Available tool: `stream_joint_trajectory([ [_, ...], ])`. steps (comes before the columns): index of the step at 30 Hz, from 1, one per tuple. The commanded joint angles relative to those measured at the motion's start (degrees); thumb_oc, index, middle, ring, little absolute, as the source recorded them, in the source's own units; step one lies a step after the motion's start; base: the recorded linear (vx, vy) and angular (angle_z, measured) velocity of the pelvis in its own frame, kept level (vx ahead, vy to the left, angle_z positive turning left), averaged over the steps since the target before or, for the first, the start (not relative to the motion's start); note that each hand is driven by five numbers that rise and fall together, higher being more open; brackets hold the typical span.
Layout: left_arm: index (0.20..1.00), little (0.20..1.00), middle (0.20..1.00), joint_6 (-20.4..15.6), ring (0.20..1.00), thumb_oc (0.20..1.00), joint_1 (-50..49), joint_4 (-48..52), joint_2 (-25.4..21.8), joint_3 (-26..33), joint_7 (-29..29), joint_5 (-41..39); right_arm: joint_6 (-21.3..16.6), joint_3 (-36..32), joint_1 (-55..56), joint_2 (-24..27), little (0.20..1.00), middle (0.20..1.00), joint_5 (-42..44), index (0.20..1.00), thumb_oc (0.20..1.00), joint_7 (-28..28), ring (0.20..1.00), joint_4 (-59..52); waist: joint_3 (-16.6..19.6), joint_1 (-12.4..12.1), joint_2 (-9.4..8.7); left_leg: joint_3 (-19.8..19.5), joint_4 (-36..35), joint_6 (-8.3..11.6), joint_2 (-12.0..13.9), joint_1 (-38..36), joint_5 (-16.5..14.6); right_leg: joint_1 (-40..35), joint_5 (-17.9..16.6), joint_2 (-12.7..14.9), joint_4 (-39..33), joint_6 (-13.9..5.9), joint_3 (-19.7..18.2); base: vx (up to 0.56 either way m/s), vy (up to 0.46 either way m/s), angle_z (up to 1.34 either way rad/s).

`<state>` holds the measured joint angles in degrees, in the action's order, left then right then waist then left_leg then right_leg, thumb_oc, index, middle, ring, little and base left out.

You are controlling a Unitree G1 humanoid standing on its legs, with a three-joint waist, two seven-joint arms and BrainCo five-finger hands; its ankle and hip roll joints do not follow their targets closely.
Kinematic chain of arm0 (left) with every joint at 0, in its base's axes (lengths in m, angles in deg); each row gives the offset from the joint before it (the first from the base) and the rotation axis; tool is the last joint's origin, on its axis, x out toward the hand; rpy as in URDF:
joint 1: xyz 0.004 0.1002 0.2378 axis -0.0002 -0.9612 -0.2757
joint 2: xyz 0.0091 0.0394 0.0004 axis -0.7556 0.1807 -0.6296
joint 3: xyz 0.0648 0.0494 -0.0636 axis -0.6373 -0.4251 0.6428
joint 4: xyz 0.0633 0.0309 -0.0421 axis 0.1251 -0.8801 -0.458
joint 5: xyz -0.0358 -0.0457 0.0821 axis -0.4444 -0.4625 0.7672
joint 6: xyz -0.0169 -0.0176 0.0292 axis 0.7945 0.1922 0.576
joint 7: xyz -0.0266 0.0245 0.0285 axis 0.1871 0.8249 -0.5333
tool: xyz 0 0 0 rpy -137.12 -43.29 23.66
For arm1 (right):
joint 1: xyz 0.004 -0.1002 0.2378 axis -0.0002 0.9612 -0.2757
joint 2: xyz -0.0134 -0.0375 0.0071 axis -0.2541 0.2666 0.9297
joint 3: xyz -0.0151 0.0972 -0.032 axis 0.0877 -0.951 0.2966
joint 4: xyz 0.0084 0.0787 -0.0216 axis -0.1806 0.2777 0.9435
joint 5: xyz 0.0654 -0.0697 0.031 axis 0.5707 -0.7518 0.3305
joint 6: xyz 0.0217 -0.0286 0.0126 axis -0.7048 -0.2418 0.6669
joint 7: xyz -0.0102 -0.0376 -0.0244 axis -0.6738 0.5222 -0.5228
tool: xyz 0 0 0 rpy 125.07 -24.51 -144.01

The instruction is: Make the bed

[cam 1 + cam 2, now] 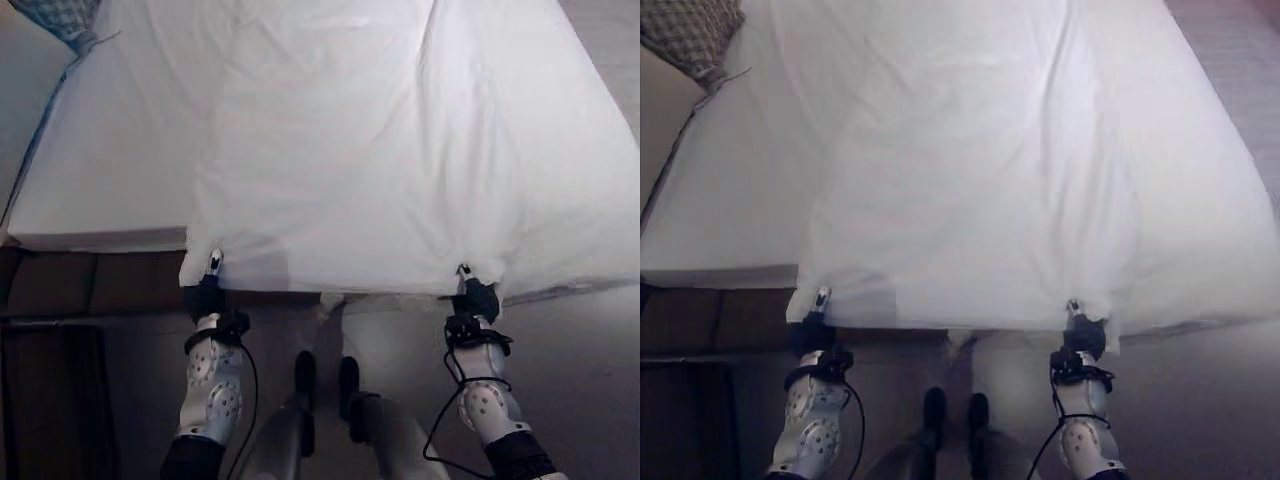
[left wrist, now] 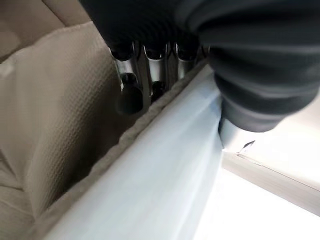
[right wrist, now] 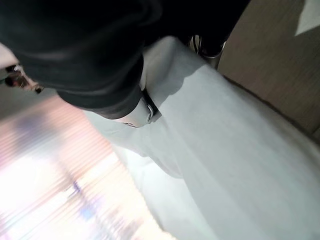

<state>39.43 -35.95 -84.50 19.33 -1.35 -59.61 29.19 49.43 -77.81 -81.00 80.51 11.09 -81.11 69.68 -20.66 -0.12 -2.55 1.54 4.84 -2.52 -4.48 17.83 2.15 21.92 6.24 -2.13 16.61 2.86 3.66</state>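
Note:
A white sheet [image 1: 340,150] lies spread over the mattress [image 1: 100,170], and its near edge hangs just past the foot of the bed. My left hand [image 1: 205,298] holds that edge at its left corner. In the left wrist view the fingers [image 2: 130,95] curl over the sheet's hem [image 2: 150,185] with the thumb on the other side. My right hand [image 1: 478,298] grips the edge at its right corner. In the right wrist view the cloth [image 3: 225,150] runs out from under that hand [image 3: 100,60]. Between the hands the edge is pulled fairly straight.
A patterned pillow [image 1: 60,20] lies at the far left corner of the bed. A strip of bare mattress shows left of the sheet. The dark padded bed base [image 1: 60,285] is below the mattress on the left. Smooth floor [image 1: 590,340] lies to the right.

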Motion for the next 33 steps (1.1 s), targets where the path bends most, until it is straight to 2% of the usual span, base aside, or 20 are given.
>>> stream_joint_trajectory([
  [1,0.2,0.2,0.2,-4.58,0.2,0.2,-0.51,3.76,-3.75,7.55,0.5,-0.77,-4.33,-4.81,2.3,3.0,0.2,0.2,-0.16,0.2,0.2,-0.32,0.2,-1.63,3.3,-1.48,0.36,0.12,0.88,2.13,-3.84,0.42,-1.25,-3.41,-5.62,-0.33,-8.02,-5.82,0.12,0.01,-0.028,-0.15],
  [3,0.2,0.2,0.2,-4.66,0.2,0.2,-0.53,3.59,-2.24,6.55,-0.14,-2.76,-4.39,-5.51,1.98,4.06,0.2,0.2,-0.8,0.2,0.2,-1.44,0.2,-1.98,2.91,-0.96,2.37,1.65,4.69,3.37,-3.99,1.74,-1.87,-4.36,-5.65,0.53,-9.41,-5.79,0.52,-0.01,-0.057,-0.05],
  [4,0.2,0.2,0.2,-4.67,0.2,0.2,-0.51,3.57,-2.22,6.54,-0.16,-2.78,-4.38,-5.52,1.98,4.08,0.2,0.2,-0.82,0.2,0.2,-1.46,0.2,-1.99,2.89,-0.92,2.43,1.61,4.93,3.38,-3.96,1.86,-1.99,-4.38,-5.65,0.51,-9.42,-5.78,0.57,-0.05,-0.056,0.11],
  [5,0.2,0.2,0.2,-4.49,0.2,0.2,-0.15,2.69,-1.93,5.84,0.08,-2.29,-4.61,-6.0,1.75,5.07,0.2,0.2,-0.84,0.2,0.2,-1.52,0.2,-2.28,1.63,-0.99,2.87,1.24,10.71,5.91,-4.57,4.26,-1.36,-4.07,-5.07,1.05,-7.94,-5.28,0.54,-0.05,-0.03,0.15],
  [7,0.2,0.2,0.2,-4.54,0.2,0.2,0.22,2.29,-1.66,5.76,0.31,-2.66,-4.52,-6.05,1.52,5.45,0.2,0.2,-1.01,0.2,0.2,-1.77,0.2,-2.19,1.56,-0.9,2.88,0.96,11.5,6.09,-4.59,4.43,-2.03,-3.75,-4.96,1.21,-7.15,-5.13,0.54,-0.02,-0.017,0.12],
  [8,0.2,0.2,0.2,-4.01,0.2,0.2,0.46,1.61,-1.29,6.22,0.53,-2.63,-4.86,-6.58,1.06,5.47,0.2,0.2,-0.7,0.2,0.2,-2.27,0.2,-1.89,1.86,-0.17,2.3,2.63,11.55,4.72,0.23,3.84,-4.09,-3.21,-4.17,2.79,-5.63,-5.34,0.38,0.01,0.008,0.04],
  [11,0.2,0.2,0.2,-4.04,0.2,0.2,0.4,2.07,-1.67,6.65,0.82,-2.52,-5.05,-6.7,0.5,5.4,0.2,0.2,-0.52,0.2,0.2,-2.34,0.2,-1.24,2.36,-0.68,1.48,-1.56,9.97,4.18,3.18,4.32,-3.25,-2.16,-3.27,3.21,-4.37,-5.1,-0.72,0.0,0.014,0.17],
  [12,0.2,0.2,0.2,-4.5,0.2,0.2,0.99,2.18,-1.9,7.04,2.1,-2.35,-5.73,-7.13,-0.21,5.04,0.2,0.2,-0.25,0.2,0.2,-3.21,0.2,0.14,2.47,-0.82,1.1,-6.06,5.29,4.93,7.38,4.63,0.81,-0.72,-2.58,3.6,-2.59,-5.06,-1.29,0.0,0.03,0.06],
  [15,0.2,0.2,0.2,-4.4,0.2,0.2,1.32,1.95,-2.01,7.07,2.5,-2.36,-6.01,-7.31,-0.52,4.76,0.2,0.2,-0.23,0.2,0.2,-3.73,0.2,0.83,2.69,-0.64,1.14,-6.93,2.39,5.44,10.14,4.55,3.51,0.0,-2.21,3.8,-1.7,-5.05,-1.16,0.02,0.14,0.11],
  [16,0.2,0.2,0.2,-4.85,0.2,0.2,2.39,0.71,-2.33,6.93,2.82,-3.49,-6.95,-7.72,-1.9,4.27,0.2,0.2,0.26,0.2,0.2,-5.38,0.2,2.93,2.88,-0.69,2.25,-6.54,-4.3,6.99,13.63,1.93,5.86,0.97,-1.52,4.22,0.14,-5.96,-0.73,0.04,0.255,0.14],
  [20,0.2,0.2,0.2,-5.49,0.2,0.2,2.8,-0.19,-2.93,7.1,2.87,-4.2,-6.79,-7.91,-3.55,3.6,0.2,0.2,0.59,0.2,0.2,-6.33,0.2,5.2,2.6,-1.16,2.41,-7.4,-4.32,7.15,11.99,1.59,4.42,1.75,-3.87,5.61,-0.88,-7.74,-2.03,-0.01,0.394,0.01],
  [22,0.2,0.2,0.2,-5.33,0.2,0.2,3.86,-1.41,-3.06,6.51,3.11,-4.27,-6.42,-9.32,-3.18,3.14,0.2,0.2,-0.21,0.2,0.2,-7.04,0.2,5.24,2.06,-0.69,2.24,-4.6,3.03,6.28,7.86,4.0,0.49,-0.06,-7.11,10.17,-4.61,-10.39,-2.5,0.01,0.361,-0.23],
  [23,0.2,0.2,0.2,-5.33,0.2,0.2,3.86,-1.42,-3.06,6.51,3.11,-4.27,-6.41,-9.32,-3.18,3.14,0.2,0.2,-0.21,0.2,0.2,-7.04,0.2,5.23,2.12,-0.69,2.25,-4.61,3.09,6.28,7.86,4.1,0.47,0.0,-7.13,10.16,-4.63,-10.39,-2.49,0.1,0.804,0.01],
  [24,0.2,0.2,0.2,-4.93,0.2,0.2,2.06,-1.53,-3.59,7.25,2.39,-3.62,-4.46,-10.32,-3.12,3.34,0.2,0.2,-1.91,0.2,0.2,-6.86,0.2,7.14,2.31,-0.89,2.53,-2.19,8.74,4.11,3.45,4.3,-4.58,-2.51,-10.78,14.87,-9.06,-12.05,-4.66,0.09,0.593,0.11],
  [25,0.2,0.2,0.2,-4.92,0.2,0.2,2.07,-1.51,-3.6,7.26,2.4,-3.6,-4.46,-10.32,-3.13,3.33,0.2,0.2,-1.91,0.2,0.2,-6.87,0.2,7.13,2.44,-0.94,2.47,-2.11,8.73,4.07,3.41,4.5,-4.44,-2.35,-11.01,14.91,-9.23,-12.08,-4.75,0.19,0.949,-0.13],
  [26,0.2,0.2,0.2,-4.91,0.2,0.2,0.82,-1.51,-3.93,8.03,1.8,-3.63,-3.49,-11.28,-1.86,3.58,0.2,0.2,-2.86,0.2,0.2,-6.15,0.2,7.38,3.35,-0.86,2.97,-0.88,10.53,2.7,1.22,4.26,-6.55,-3.54,-12.83,17.57,-11.82,-11.93,-5.8,0.09,0.362,-0.5],
  [30,0.2,0.2,0.2,-4.99,0.2,0.2,0.3,-0.64,-5.16,9.21,2.13,-1.83,-3.15,-11.58,-1.53,3.76,0.2,0.2,-4.55,0.2,0.2,-5.56,0.2,7.58,4.05,-1.08,3.48,-0.59,10.76,1.48,-0.37,3.1,-7.53,-2.69,-12.8,16.76,-10.2,-11.0,-3.55,0.09,0.361,-0.37],
  [31,0.2,0.2,0.2,-5.39,0.2,0.2,2.17,-0.75,-6.1,9.99,3.07,-1.08,-3.76,-11.05,-2.25,4.64,0.2,0.2,-4.82,0.2,0.2,-5.27,0.2,7.49,4.05,-0.19,3.55,-1.55,8.97,1.25,-1.59,1.13,-7.22,-1.87,-8.39,10.48,-5.51,-9.71,-6.09,0.05,0.213,0.01],
  [32,0.2,0.2,0.2,-5.39,0.2,0.2,2.24,-0.77,-6.1,10.02,3.08,-1.07,-3.77,-11.05,-2.32,4.65,0.2,0.2,-4.81,0.2,0.2,-5.26,0.2,7.52,4.08,-0.21,3.48,-1.5,8.87,1.26,-1.62,1.24,-7.06,-1.63,-8.4,10.51,-5.34,-9.69,-6.18,0.01,0.182,0.08],
  [33,0.2,0.2,0.2,-6.51,0.2,0.2,5.87,-0.06,-7.75,10.9,4.86,0.33,-4.3,-9.74,-5.84,5.95,0.2,0.2,-5.3,0.2,0.2,-5.81,0.2,6.83,4.35,-0.49,3.29,-1.29,7.42,1.54,-2.24,0.85,-6.25,-0.06,-6.46,8.11,-3.83,-8.6,-4.32,-0.02,0.059,0.05],
])
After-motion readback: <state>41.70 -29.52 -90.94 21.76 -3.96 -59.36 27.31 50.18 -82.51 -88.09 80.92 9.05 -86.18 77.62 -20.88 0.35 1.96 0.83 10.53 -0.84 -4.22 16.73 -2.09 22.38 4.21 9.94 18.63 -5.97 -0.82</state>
